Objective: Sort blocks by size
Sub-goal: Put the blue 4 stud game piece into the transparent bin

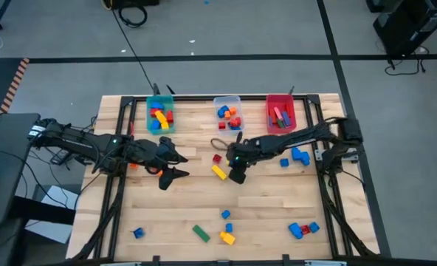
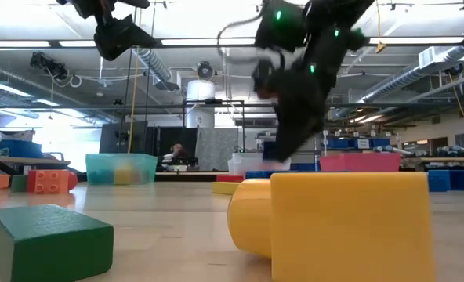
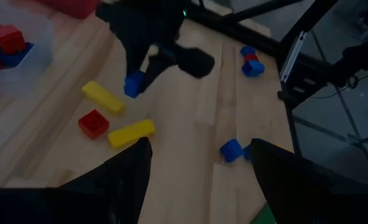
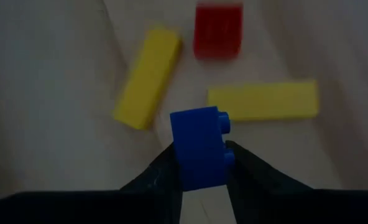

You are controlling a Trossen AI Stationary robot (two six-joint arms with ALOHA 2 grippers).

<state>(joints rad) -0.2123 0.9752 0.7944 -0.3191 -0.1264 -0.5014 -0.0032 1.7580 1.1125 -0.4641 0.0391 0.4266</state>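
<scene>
Blue small brick (image 4: 201, 147) is pinched between the right gripper (image 4: 199, 168) fingers just above the two yellow bars (image 4: 263, 101) and red brick (image 4: 218, 31), so pick looks done, next likely carry to a bin; left gripper (image 1: 176, 164) waits nearby, fingers wide, empty; no readable writing.

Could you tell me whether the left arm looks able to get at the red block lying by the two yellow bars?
Probably yes: its open left end effector faces the red block across bare wood, though the right end effector hangs close by.
</scene>
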